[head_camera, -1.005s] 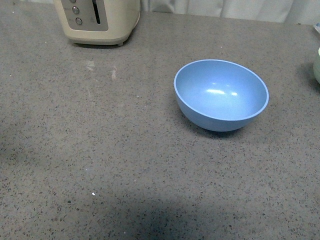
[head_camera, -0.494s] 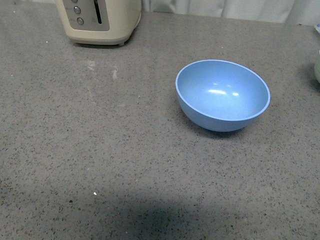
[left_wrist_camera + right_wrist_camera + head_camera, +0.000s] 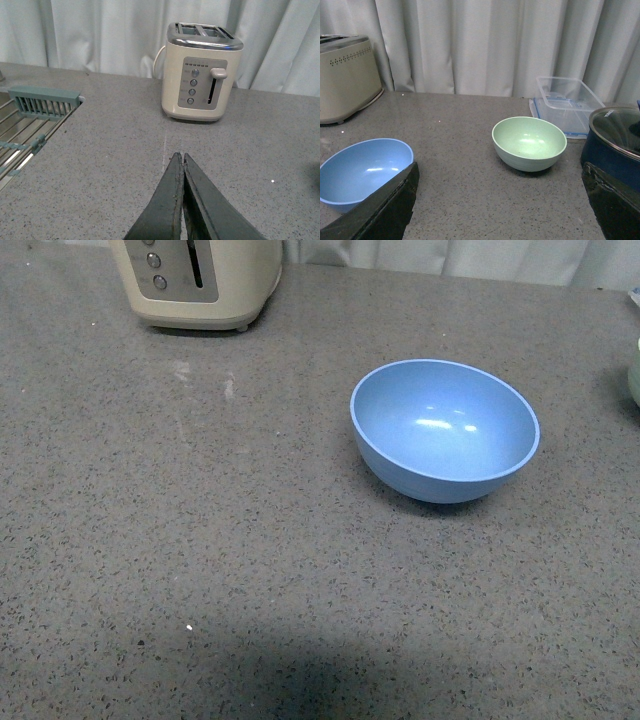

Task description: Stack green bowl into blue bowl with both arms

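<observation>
The blue bowl [image 3: 445, 430] stands upright and empty on the grey counter, right of the middle in the front view. It also shows in the right wrist view [image 3: 362, 170], beside one finger. The green bowl [image 3: 529, 142] stands upright and empty on the counter, ahead of my open right gripper [image 3: 500, 167] and apart from it. Only a sliver of the green bowl [image 3: 634, 375] shows at the front view's right edge. My left gripper [image 3: 181, 157] is shut and empty over bare counter, pointing at the toaster. Neither arm shows in the front view.
A cream toaster [image 3: 195, 280] stands at the back left, also in the left wrist view [image 3: 202, 92]. A sink rack [image 3: 30, 120] lies beside the left gripper. A clear plastic container [image 3: 565, 102] and a dark blue lidded pot [image 3: 615, 140] stand near the green bowl.
A faint shadow at the left edge of the front view has gone. The blue bowl has stayed in place.
</observation>
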`<state>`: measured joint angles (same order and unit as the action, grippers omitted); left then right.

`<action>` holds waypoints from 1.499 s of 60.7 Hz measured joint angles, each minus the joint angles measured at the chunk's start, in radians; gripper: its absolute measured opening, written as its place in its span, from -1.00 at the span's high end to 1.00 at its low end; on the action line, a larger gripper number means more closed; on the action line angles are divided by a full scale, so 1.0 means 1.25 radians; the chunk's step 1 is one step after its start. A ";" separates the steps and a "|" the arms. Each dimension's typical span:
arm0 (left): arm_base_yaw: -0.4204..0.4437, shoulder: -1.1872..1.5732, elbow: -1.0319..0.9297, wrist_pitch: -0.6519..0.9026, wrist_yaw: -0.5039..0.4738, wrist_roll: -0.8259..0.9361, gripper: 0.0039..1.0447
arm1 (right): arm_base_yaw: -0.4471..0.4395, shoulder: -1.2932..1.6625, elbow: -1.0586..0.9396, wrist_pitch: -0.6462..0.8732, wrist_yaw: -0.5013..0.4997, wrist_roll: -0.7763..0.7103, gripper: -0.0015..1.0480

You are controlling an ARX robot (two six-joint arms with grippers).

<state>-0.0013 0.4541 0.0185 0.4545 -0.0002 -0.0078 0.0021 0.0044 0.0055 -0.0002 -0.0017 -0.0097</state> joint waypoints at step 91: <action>0.000 -0.361 0.000 -0.363 0.000 0.000 -0.63 | -0.170 0.799 0.331 0.154 -0.162 -0.221 -0.82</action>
<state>-0.0013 0.0029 0.0185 0.0006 -0.0002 -0.0074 -0.2108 1.0035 0.4187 0.1928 -0.2043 -0.2859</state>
